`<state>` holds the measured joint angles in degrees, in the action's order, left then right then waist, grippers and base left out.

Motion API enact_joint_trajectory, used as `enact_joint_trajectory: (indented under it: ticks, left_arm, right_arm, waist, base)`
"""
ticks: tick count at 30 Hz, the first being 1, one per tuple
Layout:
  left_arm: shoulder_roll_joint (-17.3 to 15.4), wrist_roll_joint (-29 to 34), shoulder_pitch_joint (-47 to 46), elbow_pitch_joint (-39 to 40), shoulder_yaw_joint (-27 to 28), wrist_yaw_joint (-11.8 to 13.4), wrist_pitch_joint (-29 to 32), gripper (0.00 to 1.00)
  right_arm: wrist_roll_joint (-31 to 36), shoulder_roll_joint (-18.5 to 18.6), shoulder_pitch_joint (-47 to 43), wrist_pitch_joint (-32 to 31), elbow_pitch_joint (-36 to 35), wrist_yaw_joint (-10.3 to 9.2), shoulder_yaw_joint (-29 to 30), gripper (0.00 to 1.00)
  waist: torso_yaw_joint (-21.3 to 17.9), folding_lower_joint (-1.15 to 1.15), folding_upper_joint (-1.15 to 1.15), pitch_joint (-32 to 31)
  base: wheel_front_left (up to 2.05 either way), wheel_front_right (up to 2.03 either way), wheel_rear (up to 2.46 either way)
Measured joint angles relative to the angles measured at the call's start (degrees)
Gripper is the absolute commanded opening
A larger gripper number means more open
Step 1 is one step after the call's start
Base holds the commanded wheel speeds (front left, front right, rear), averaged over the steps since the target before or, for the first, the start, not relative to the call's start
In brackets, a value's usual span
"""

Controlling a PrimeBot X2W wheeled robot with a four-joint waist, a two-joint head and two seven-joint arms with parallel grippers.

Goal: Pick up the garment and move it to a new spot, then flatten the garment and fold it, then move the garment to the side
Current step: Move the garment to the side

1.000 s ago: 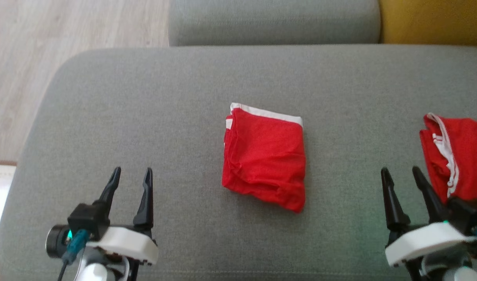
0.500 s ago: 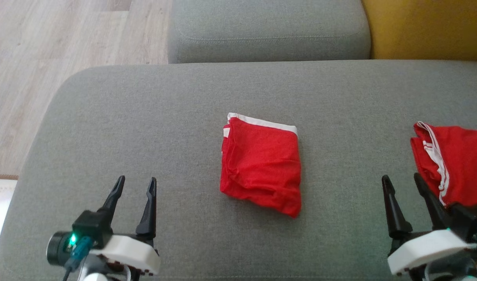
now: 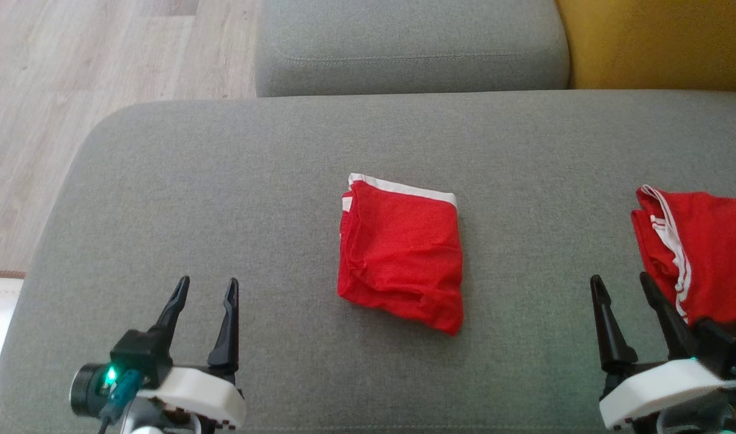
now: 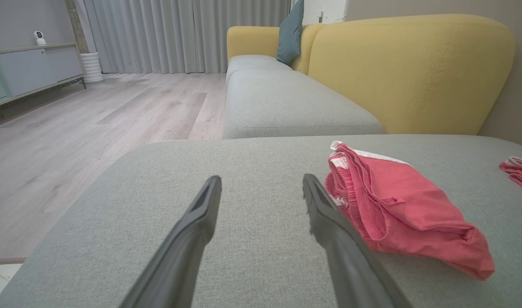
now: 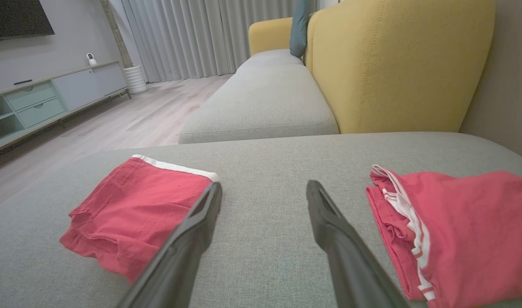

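Shift since earlier: whole head view slid slightly, so the camera moved; folded red garment (image 3: 401,253) and both pincers keep their places on the grey cushion (image 3: 223,181).
Head view, left pincer (image 3: 208,281): fingers spread, empty; folded red garment ahead to its right, well apart.
Head view, right pincer (image 3: 620,277): spread, empty; second red garment (image 3: 699,247) just beside its right finger.
Left wrist view: folded red garment (image 4: 406,205) just right of the spread fingers.
Right wrist view: folded red garment (image 5: 137,201) left of the spread fingers, second red garment (image 5: 466,222) right of them.
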<state>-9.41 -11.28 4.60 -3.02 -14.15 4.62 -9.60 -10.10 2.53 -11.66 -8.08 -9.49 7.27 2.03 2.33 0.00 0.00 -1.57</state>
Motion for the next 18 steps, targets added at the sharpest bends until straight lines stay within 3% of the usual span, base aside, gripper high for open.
enact_joint_trajectory:
  ticks: [11, 18]
  left_arm:
    - [-0.2, -0.1, -0.6, 0.4, -0.9, 0.3, -0.6, 1.0]
    - [-0.5, 0.2, -6.9, 1.1, -1.8, -1.0, -2.6, 1.0]
  right_arm:
    - [-0.1, 0.0, 0.3, -0.6, 0.3, 0.0, 0.6, 1.0]
    - [-0.7, 0.3, 7.6, -2.0, 7.0, 0.0, -1.0, 1.0]
  waist:
    - [1.9, 0.0, 0.0, 0.9]
    - [5.1, 0.01, 0.0, 5.1]
  base:
    - [0.0, 0.0, 0.0]
    - [0.0, 0.0, 0.0]
